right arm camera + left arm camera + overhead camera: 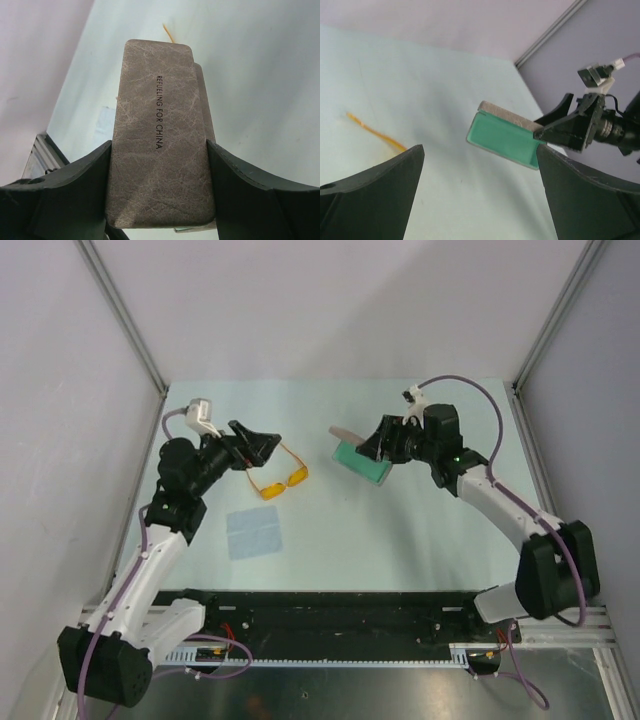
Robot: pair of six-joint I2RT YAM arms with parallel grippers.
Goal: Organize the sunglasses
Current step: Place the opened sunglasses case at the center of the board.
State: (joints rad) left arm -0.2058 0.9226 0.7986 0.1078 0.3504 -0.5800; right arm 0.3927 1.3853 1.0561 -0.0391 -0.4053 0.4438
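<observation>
Top external view: sunglasses (283,483) lie on the table (400,530) beside spread, empty left fingers (375,195), while right fingers (70,190) pinch the open case (362,462), which could twist loose if the sunglasses push it.

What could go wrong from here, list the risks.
1. The open left fingers hover beside the translucent orange sunglasses. Their thin arms could be missed or flipped on closing.
2. The right fingers pinch the teal-lined grey-brown speckled case only by its sides, and it is tilted. It might slip before the sunglasses go in.
</observation>
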